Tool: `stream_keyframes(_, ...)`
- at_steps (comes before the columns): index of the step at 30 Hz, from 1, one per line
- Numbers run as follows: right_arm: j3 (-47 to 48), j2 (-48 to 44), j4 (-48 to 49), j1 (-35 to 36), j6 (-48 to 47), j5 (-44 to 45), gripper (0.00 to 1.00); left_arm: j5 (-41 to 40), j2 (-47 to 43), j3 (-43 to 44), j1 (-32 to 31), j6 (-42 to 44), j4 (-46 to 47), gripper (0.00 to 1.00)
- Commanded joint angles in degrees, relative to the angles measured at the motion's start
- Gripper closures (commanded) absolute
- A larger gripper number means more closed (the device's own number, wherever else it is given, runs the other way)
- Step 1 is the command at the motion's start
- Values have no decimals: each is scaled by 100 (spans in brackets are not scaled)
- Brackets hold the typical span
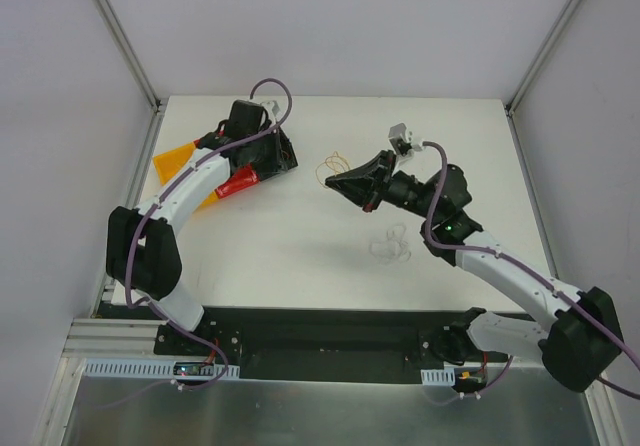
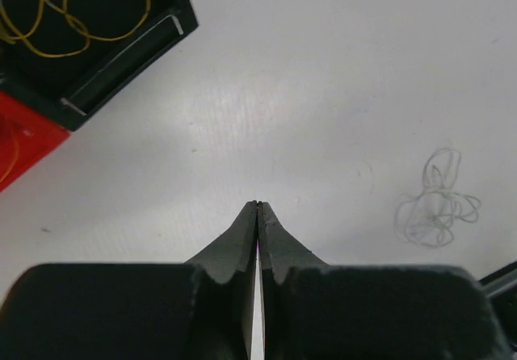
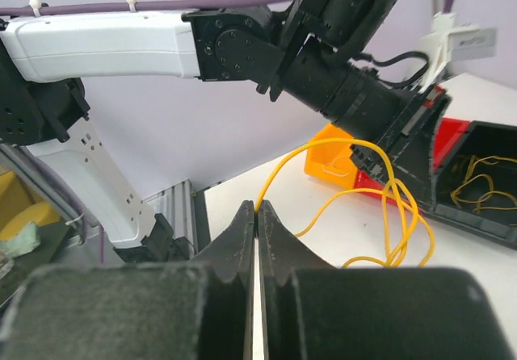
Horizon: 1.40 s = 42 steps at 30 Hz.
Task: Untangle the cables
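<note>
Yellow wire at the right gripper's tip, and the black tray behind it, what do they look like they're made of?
The yellow wire looks like a thin, cord-like, flexible lead, probably plastic-insulated: it holds loose springy loops and has a smooth, even colour. The black tray looks like rigid moulded plastic with a matt to faintly glossy finish: its walls are thin and straight, with crisp corners.

Table [image 1: 290, 266]: matt white, faintly speckled.
Black tray [image 2: 129, 57], 11 o'clock of my left wrist view: glossy plastic.
Cables [image 3: 397, 251]: smooth yellow coating.
Right gripper [image 3: 257, 205]: matt black, grainy.
</note>
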Motion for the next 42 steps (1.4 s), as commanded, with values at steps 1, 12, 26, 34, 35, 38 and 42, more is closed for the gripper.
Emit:
stream_keyframes(1, -133, -598, -326, 43, -635, 709, 100, -819, -360, 121, 174, 83, -294, 100)
stream_keyframes(12, 69, -265, -784, -220, -820, 60, 100, 3852, -835, -150, 289, 348, 1417, 36)
stream_keyframes(26, -1, -203, -407, -361, -609, -319, 100, 4893, -194, -309, -387, -321, 2219, 33)
stream_keyframes(34, -107, -352, -291, -194, -740, -117, 100, 4719, 377, -37, -643, -120, 1650, 60)
stream_keyframes(35, -116, -387, -370, -168, -802, -82, 99, 4457, 378, 15, -634, -6, 1457, 69)
stream_keyframes(38, -98, -510, -782, -115, -1091, 260, 100, 3360, 212, 156, -511, 460, 780, 96)
stream_keyframes(42, -238, -712, -1100, -63, -1356, 1410, 98, 1794, -324, 43, -449, 847, 479, 100)
